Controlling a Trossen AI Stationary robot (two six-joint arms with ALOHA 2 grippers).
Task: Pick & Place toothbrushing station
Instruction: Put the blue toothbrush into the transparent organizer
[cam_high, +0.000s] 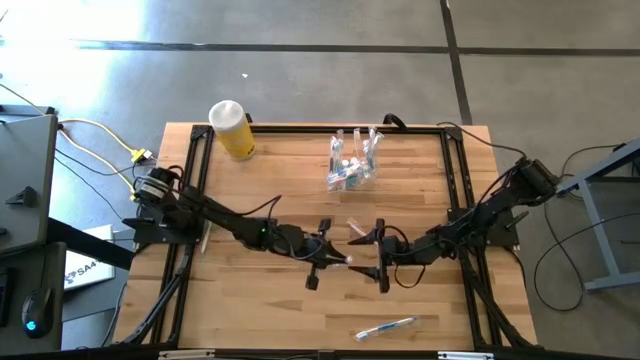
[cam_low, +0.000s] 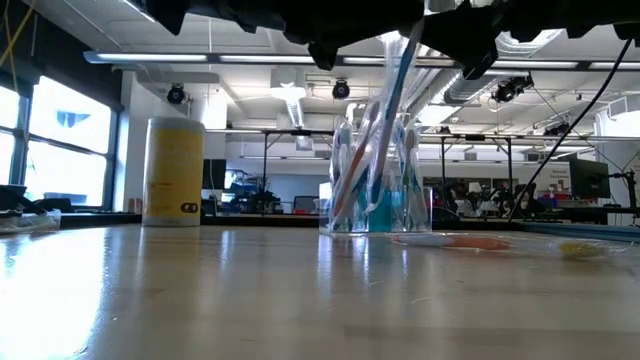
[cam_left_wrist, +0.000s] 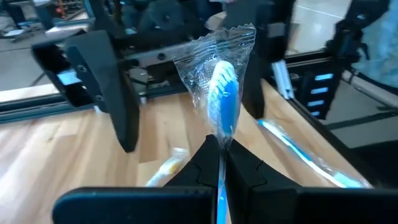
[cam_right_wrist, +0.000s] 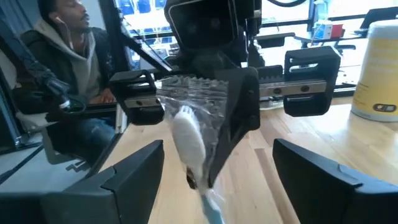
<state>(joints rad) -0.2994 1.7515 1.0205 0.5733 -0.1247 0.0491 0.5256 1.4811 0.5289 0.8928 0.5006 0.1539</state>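
Holding: left gripper (cam_left_wrist: 221, 163) clamps wrapped toothbrush (cam_left_wrist: 222, 99), pointing frame-right.
Receiver: right gripper (cam_right_wrist: 214, 165) gapes around its head.
Cup (cam_high: 352, 165): upper centre.

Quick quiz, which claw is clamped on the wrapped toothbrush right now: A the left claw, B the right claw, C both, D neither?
A: the left claw is pinched shut on the wrapped toothbrush, while the right claw faces it with its fingers spread apart.
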